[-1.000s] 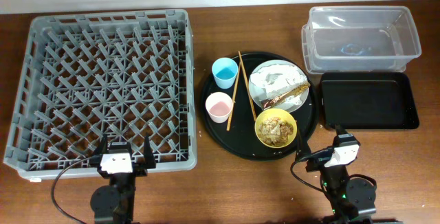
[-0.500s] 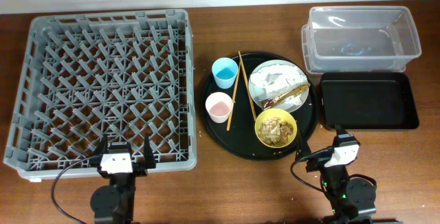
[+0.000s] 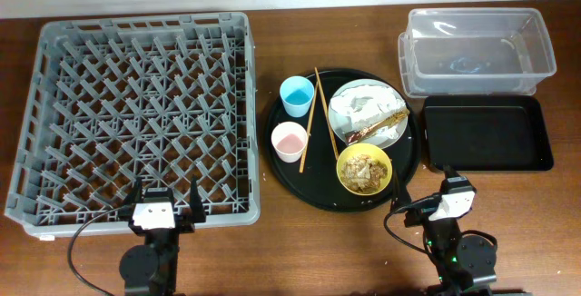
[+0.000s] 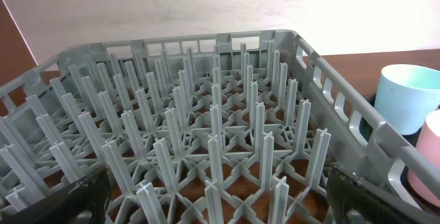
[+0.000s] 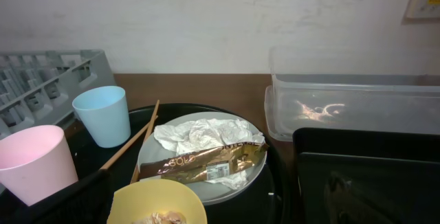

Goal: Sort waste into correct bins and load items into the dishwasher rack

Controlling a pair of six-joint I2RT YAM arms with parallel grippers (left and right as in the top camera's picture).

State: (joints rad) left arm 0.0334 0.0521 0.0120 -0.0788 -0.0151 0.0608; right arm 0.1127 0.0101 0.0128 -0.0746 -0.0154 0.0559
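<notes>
Fingers of my left gripper [image 3: 165, 192] stand apart by the dishwasher rack [image 3: 136, 105], and my right gripper [image 3: 425, 194] gapes near the yellow bowl [image 3: 364, 170].

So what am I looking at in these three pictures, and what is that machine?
Two small robot arms sit at the near edge of the table: the left arm and the right arm. One picture looks down from above; the other two come from a camera on each wrist. On the table: a grey dishwasher rack, a round black tray carrying a blue cup, a pink cup, chopsticks, a plate of napkins and a wrapper, and a yellow bowl of food scraps, plus a clear tub and a black rectangular tray. The left jaws are open; nothing is held.
</notes>
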